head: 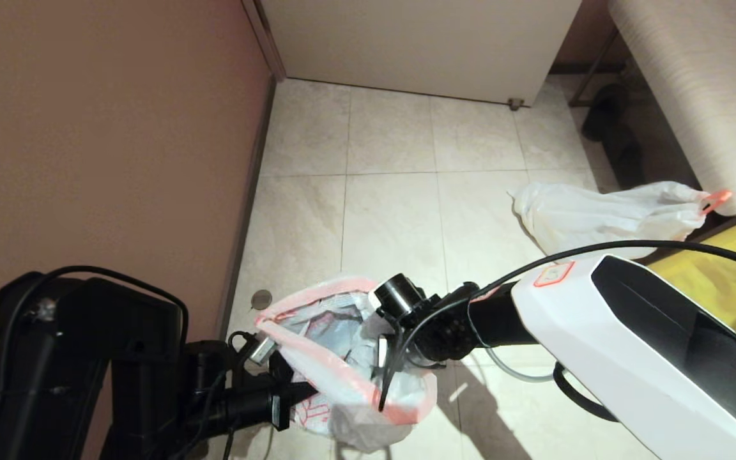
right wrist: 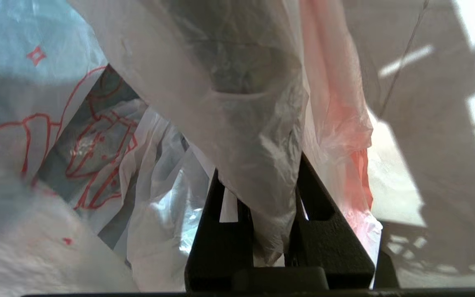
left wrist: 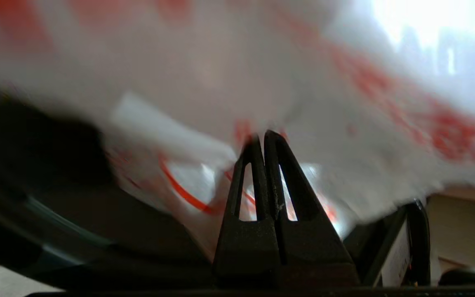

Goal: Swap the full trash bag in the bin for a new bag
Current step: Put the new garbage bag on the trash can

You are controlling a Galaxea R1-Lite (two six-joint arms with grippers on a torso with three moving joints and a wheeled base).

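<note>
The new bag [head: 342,364], thin white film with orange-red print and orange edges, hangs spread open between my two grippers, low in the head view. My left gripper [head: 286,384] [left wrist: 262,138] is shut, its tips pinching the bag's near-left edge. On the bag's right side, my right gripper [head: 386,355] [right wrist: 262,173] is shut on a gathered fold of the film. The full trash bag [head: 604,214], plain white with an orange tab, lies on the floor at the right. A blurred black curved wall with a grey band, seemingly the bin [left wrist: 56,214], shows under the bag in the left wrist view.
A brown wall [head: 99,140] runs along the left. A white cabinet [head: 419,45] stands at the back. A big yellow bag [head: 726,287] and a pale table [head: 687,83] are at the right. Tiled floor [head: 393,211] lies between.
</note>
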